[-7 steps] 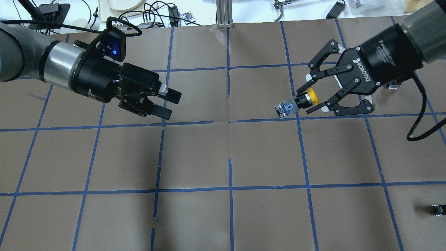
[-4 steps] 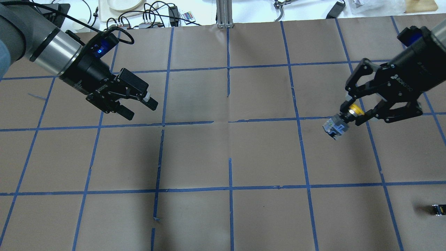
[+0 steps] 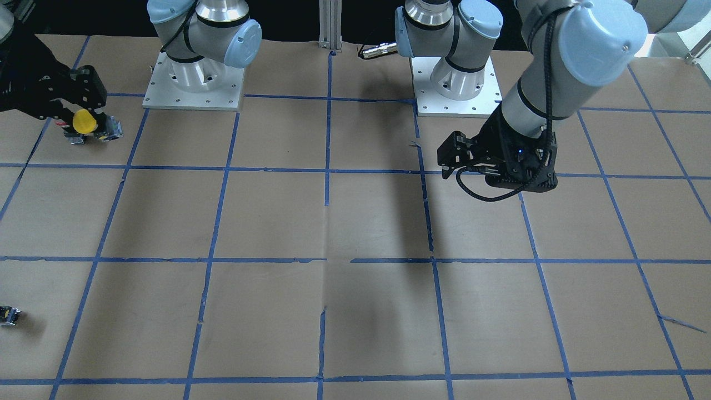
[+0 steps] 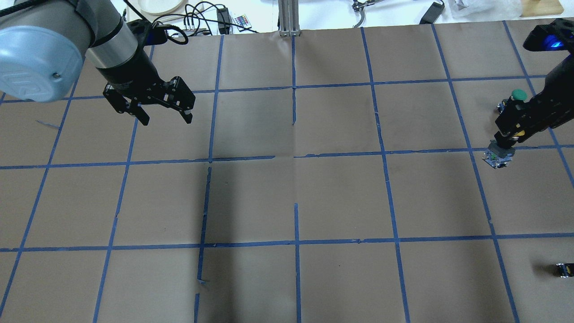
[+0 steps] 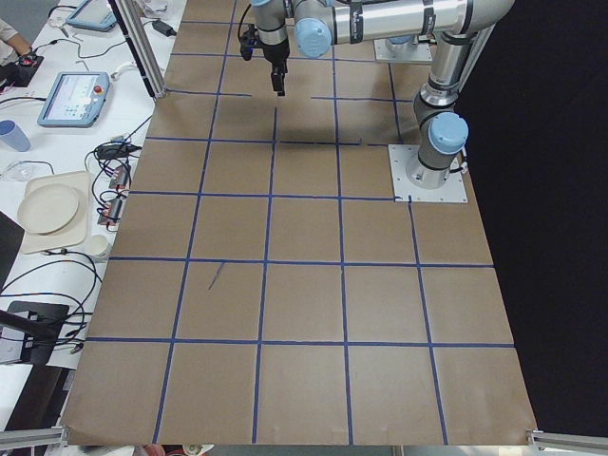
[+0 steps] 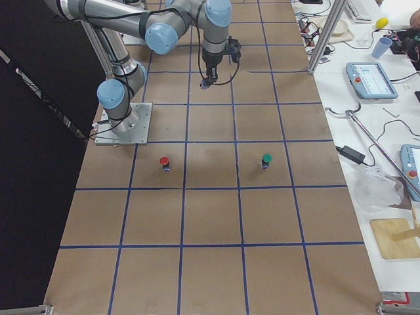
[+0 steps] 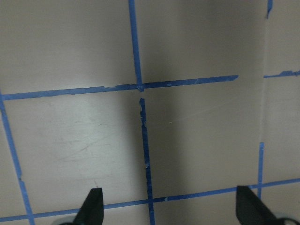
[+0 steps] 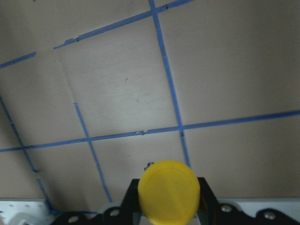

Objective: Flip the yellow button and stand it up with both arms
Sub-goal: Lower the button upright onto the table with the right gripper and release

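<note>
The yellow button (image 4: 498,157) is in my right gripper (image 4: 509,137), which is shut on it at the table's far right. The gripper points down. The yellow cap (image 8: 168,190) faces up toward the wrist and the grey base hangs low over the paper. The base does not touch it. In the front-facing view the cap (image 3: 83,120) shows at the left edge under the black fingers (image 3: 83,89). My left gripper (image 4: 166,117) is open and empty, pointing down over the far left. Its two fingertips (image 7: 91,206) frame bare paper.
A green-capped button (image 4: 519,94) stands just behind the right gripper. A red-capped button (image 6: 164,162) shows in the right side view. A tiny black block with a yellow mark (image 4: 564,269) lies near the right front edge. Cables and dishes lie beyond the far edge.
My right gripper has carried the yellow button to the right and swung from sideways to pointing down. My left gripper has pulled back left, stayed open and turned downward.
</note>
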You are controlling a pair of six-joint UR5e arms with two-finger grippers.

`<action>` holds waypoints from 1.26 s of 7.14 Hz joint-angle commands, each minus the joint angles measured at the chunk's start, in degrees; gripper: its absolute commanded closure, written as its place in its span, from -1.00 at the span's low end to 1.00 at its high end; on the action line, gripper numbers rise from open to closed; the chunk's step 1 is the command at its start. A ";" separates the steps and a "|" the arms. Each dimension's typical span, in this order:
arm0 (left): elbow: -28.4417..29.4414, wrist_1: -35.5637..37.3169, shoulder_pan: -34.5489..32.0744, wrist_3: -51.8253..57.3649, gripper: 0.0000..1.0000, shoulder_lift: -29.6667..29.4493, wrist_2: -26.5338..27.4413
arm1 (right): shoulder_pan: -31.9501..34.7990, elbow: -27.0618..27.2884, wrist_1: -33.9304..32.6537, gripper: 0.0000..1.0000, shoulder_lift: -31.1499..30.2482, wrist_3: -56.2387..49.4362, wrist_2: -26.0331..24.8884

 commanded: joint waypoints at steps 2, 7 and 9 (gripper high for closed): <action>3.51 0.42 -2.58 -5.57 -0.99 1.95 2.69 | -6.69 6.12 -15.00 0.92 2.32 -26.31 0.40; 4.04 0.24 -1.88 -8.39 -0.99 2.21 1.81 | -16.27 6.30 -21.67 0.90 12.57 -55.80 4.10; 4.48 -0.11 -1.97 -8.39 -0.99 2.13 1.81 | -18.14 6.21 -25.00 0.88 17.68 -62.39 5.24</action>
